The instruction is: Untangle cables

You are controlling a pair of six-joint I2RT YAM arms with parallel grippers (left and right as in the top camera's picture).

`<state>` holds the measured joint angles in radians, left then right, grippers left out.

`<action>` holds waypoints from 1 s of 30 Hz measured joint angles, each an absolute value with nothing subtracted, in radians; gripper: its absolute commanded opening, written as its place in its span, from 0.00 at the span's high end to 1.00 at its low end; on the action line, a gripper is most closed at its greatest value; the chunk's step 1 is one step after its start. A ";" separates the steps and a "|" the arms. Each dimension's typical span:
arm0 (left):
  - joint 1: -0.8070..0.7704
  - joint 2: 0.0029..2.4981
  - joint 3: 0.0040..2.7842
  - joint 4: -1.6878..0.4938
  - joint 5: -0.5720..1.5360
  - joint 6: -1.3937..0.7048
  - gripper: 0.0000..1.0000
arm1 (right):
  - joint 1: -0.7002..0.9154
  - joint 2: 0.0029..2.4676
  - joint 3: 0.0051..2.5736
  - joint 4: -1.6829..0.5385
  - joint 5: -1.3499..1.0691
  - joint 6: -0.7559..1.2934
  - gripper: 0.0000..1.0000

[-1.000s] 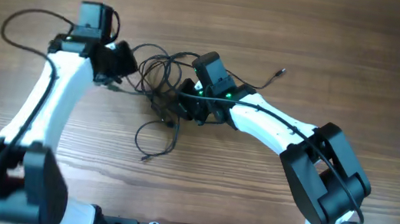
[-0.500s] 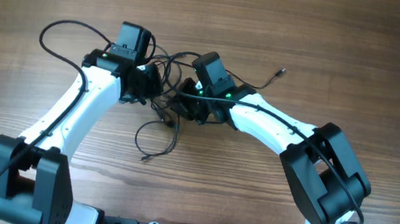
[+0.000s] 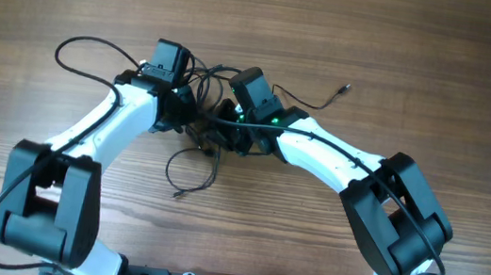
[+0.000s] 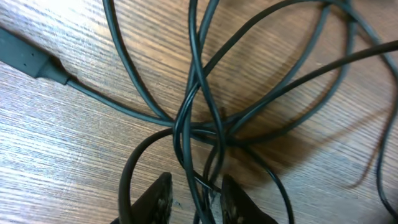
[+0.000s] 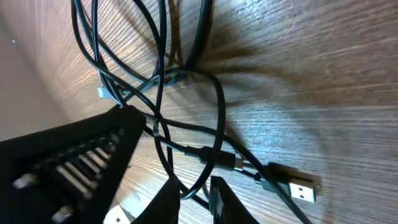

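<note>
- Nearest the camera, a loose loop of the cables (image 4: 214, 132) trails out of the tangle across the table (image 3: 335, 35), on the near side of both grippers.
- At the knot, the left gripper (image 4: 196, 202) comes in from the left, jaws narrowly parted astride two crossing strands.
- The right gripper (image 5: 194, 193) meets the knot from the right with one cord between its fingers; whether it is clamped cannot be told. A USB plug (image 5: 301, 190) lies close by.
- Farthest, one strand runs right to a small plug (image 3: 345, 89).
</note>
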<state>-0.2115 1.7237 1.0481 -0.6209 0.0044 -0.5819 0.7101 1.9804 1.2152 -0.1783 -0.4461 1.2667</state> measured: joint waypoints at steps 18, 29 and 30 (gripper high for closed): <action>-0.212 1.747 1.048 -0.612 0.013 -0.587 0.96 | 0.722 2.051 1.215 -0.151 -0.418 1.298 0.78; -0.110 1.549 1.046 -0.552 0.247 -0.587 0.96 | 0.725 2.051 1.215 -0.149 -0.532 1.198 0.96; -0.091 1.525 1.046 -0.552 0.284 -0.587 0.96 | 0.725 2.051 1.215 -0.150 -0.532 1.188 0.96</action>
